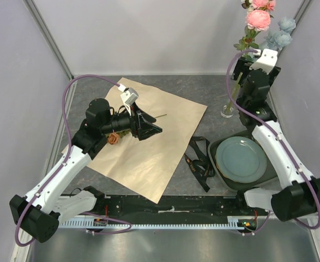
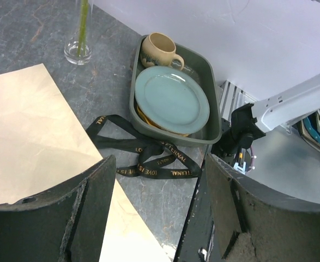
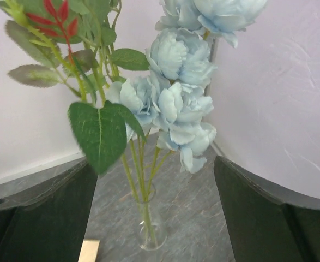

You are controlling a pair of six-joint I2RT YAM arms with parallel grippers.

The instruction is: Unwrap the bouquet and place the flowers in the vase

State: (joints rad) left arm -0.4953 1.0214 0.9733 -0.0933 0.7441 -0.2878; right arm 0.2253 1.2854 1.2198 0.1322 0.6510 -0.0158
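The bouquet is undone: its kraft paper (image 1: 154, 147) lies flat on the table and the black ribbon (image 1: 200, 158) lies loose beside it. Pink (image 1: 258, 19) and pale blue flowers (image 3: 181, 103) stand with their stems in the clear glass vase (image 3: 149, 232) at the back right. My right gripper (image 3: 155, 215) is open just in front of the stems, touching nothing. A rust-orange rose (image 1: 113, 138) lies on the paper under my left arm. The left gripper (image 1: 155, 130) hovers open over the paper, empty; in its wrist view the fingers (image 2: 89, 213) frame the ribbon (image 2: 149, 158).
A dark tray (image 2: 214, 128) at the right holds a blue-green plate (image 2: 170, 98) and a beige mug (image 2: 158, 50). The vase (image 1: 228, 112) stands just behind the tray, close to the right wall. Walls close in the back and both sides.
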